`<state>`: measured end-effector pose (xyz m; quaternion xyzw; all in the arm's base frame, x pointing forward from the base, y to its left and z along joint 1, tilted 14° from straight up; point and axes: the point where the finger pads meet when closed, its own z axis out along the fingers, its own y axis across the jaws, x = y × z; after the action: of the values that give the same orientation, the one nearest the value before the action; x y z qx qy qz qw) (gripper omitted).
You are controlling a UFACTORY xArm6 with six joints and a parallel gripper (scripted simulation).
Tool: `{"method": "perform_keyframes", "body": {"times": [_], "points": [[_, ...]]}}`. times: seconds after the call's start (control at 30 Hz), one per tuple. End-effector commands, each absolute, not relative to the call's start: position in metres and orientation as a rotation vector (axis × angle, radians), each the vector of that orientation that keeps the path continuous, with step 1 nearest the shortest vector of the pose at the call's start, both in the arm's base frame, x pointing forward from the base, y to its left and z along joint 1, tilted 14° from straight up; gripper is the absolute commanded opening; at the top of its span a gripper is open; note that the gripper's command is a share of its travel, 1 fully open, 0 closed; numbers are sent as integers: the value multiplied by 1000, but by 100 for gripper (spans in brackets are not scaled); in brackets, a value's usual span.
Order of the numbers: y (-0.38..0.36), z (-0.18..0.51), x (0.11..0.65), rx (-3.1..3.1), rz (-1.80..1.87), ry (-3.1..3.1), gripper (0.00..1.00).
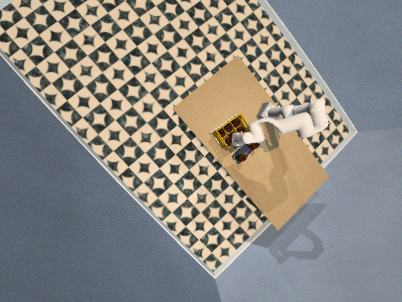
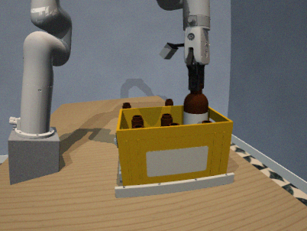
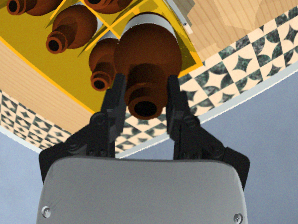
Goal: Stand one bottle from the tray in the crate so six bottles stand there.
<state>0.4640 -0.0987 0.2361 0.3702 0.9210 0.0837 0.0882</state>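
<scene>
The tool (image 2: 196,89) grips a brown bottle (image 2: 195,107) (by its neck) inside the yellow crate (image 2: 173,153).

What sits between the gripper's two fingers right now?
The neck of a brown bottle: the gripper is shut on it, one finger on each side. The wrist view shows it best; the exterior view shows that bottle partly down in the yellow crate.

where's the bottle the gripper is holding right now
In the exterior view the bottle hangs by its neck from the gripper, partly lowered into the yellow crate's back right cell.
</scene>
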Motion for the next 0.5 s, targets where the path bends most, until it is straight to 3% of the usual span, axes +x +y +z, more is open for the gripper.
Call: {"method": "perform_keyframes", "body": {"times": [0.0, 0.47], "points": [[-99, 236, 466, 1100, 249, 2737, 0], [-98, 221, 469, 1100, 249, 2737, 0]]}}
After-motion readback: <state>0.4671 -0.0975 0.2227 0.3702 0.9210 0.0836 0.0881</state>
